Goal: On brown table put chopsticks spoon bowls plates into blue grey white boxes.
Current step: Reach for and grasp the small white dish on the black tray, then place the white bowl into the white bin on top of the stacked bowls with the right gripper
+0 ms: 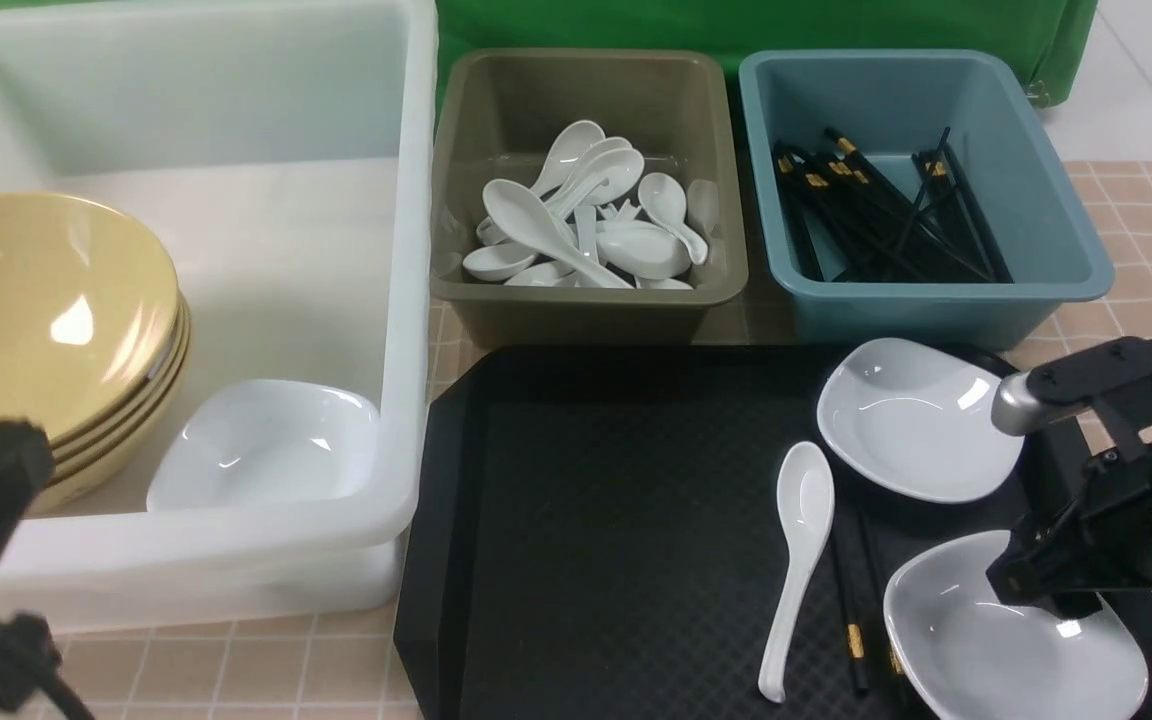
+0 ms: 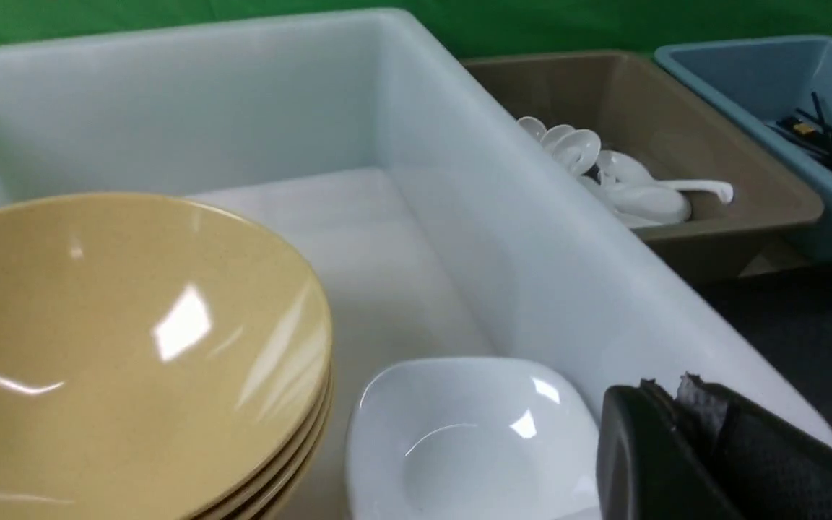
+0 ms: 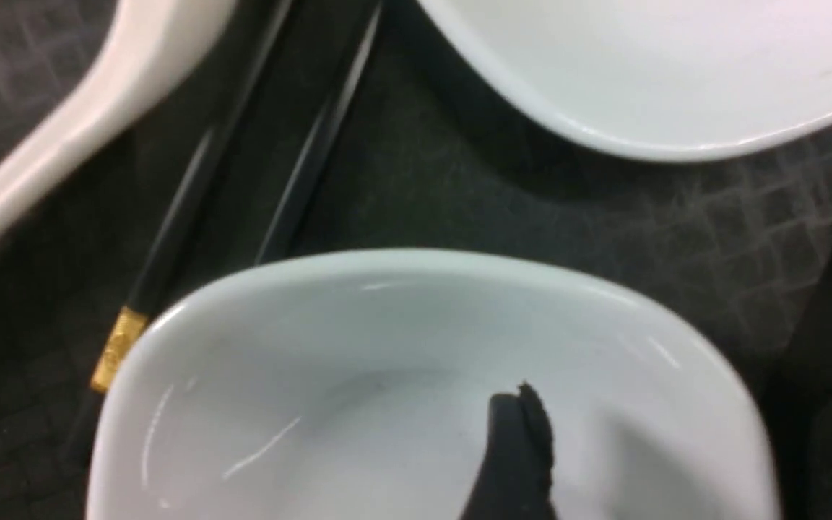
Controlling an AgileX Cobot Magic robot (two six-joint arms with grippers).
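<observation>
Pinkish-brown tiles of the table [image 1: 1136, 215] show only in strips around what stands on it. The white tub [image 1: 406, 300], cut off at the left edge, holds a stack of yellow bowls [image 1: 46, 300] and, just beside them, a white plate [image 1: 266, 445]. The black tray [image 1: 616, 520] runs off the bottom edge. Behind it, the grey box [image 1: 586, 315] is heaped with spoons [image 1: 586, 225] and the blue box [image 1: 906, 315] holds a pile of chopsticks [image 1: 876, 215].

On the tray lie a far plate [image 1: 911, 420], a near plate [image 1: 986, 660] partly cut off, a loose spoon [image 1: 801, 560], and a black pair of sticks [image 1: 851, 600] partly hidden by the near plate's rim.

The right gripper [image 1: 1046, 595] sits at that plate's right-hand rim. One fingertip [image 3: 517, 448] is inside the dish and the other is hidden, so I cannot tell its grip. The left gripper [image 2: 683, 448] shows only as black finger ends near the tub's plate, and its opening is unreadable.
</observation>
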